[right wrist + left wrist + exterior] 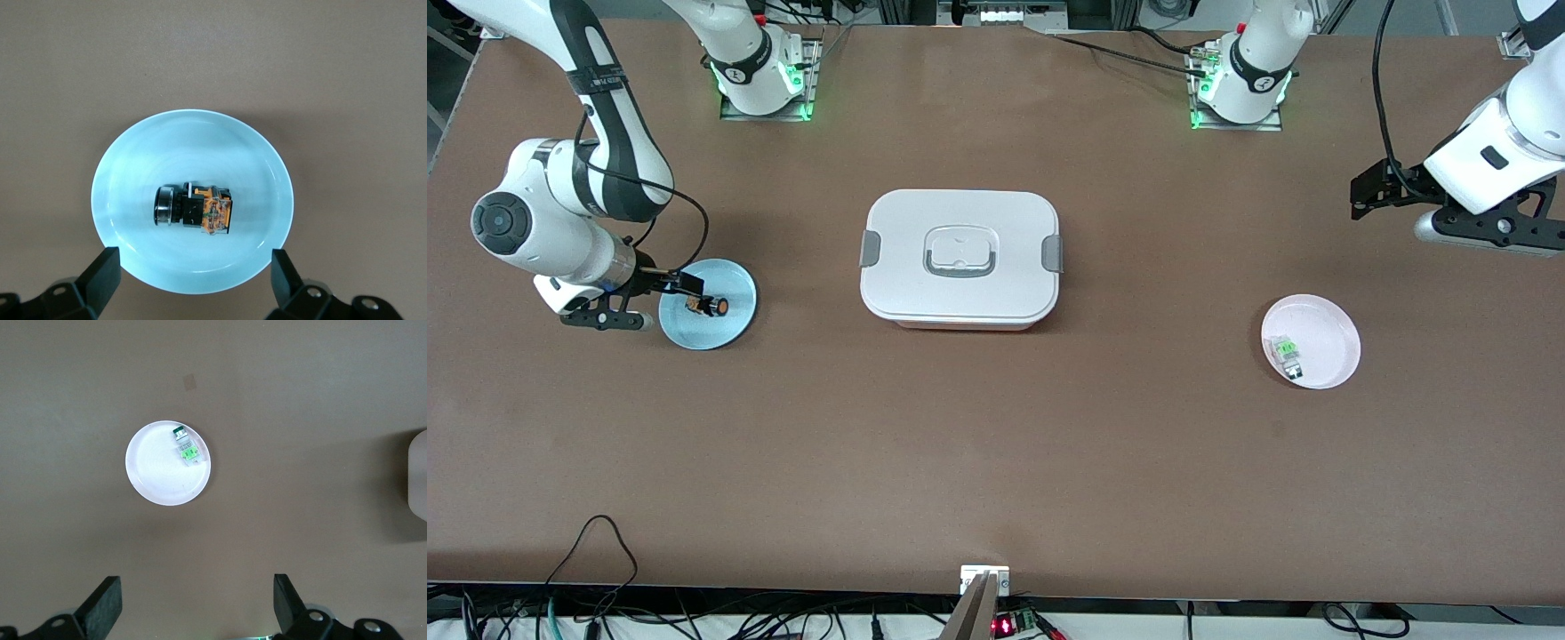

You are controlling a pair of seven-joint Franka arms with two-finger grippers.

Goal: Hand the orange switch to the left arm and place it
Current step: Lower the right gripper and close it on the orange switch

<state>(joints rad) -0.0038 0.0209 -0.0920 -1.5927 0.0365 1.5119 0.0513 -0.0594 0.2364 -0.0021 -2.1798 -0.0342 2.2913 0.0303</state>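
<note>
Two grippers stand wide open: your right gripper (690, 286) hangs over the blue plate (734, 322), where the orange switch (708, 306) lies on its side. Your left gripper (1360, 191) waits above bare table toward the left arm's end, well apart from the white box (960, 258) at mid-table.

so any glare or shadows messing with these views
Front view: even light, soft shadows beside the box and under both arms. Right wrist view: the blue plate glows washed-out, the orange switch stays sharp. Left wrist view: the pink plate blows out nearly white.
</note>
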